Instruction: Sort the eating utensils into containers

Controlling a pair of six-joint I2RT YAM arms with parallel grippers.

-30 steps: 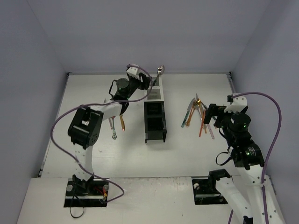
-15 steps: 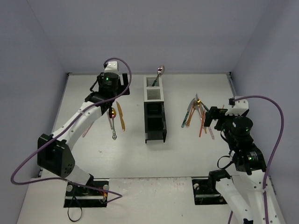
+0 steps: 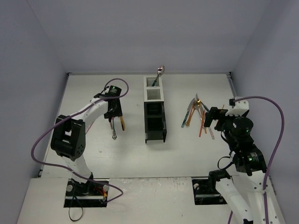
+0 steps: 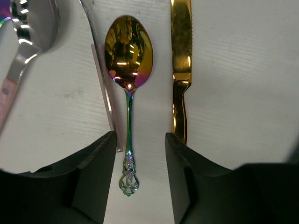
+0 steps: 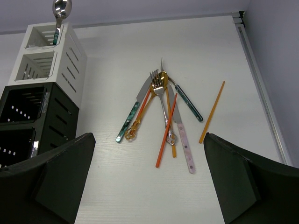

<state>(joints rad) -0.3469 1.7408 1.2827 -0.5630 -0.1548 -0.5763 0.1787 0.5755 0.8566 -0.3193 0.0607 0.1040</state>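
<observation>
My left gripper [image 4: 140,179] is open and low over the left group of utensils [image 3: 117,126]. The ornate end of an iridescent gold spoon [image 4: 128,51] lies between its fingers, apart from both. A gold knife [image 4: 181,56] lies right of the spoon. A silver spoon with a pink handle [image 4: 25,32] lies to its left. The containers [image 3: 154,109], two white and two black, stand mid-table. A silver spoon [image 3: 160,70] stands in the far white bin. My right gripper [image 5: 149,186] is open and empty, short of the right pile of utensils [image 5: 163,105].
A silver utensil with a pink handle [image 4: 106,98] lies beside the spoon's handle. A loose orange stick [image 5: 212,112] lies right of the pile. The bins [image 5: 42,93] stand left of my right gripper. Grey walls close the table's back and sides. The base brackets [image 3: 86,191] sit at the near edge.
My left gripper has left the far white bin, swung left and come down over the left utensils. The silver spoon stays standing in that bin. The right arm barely moved.
</observation>
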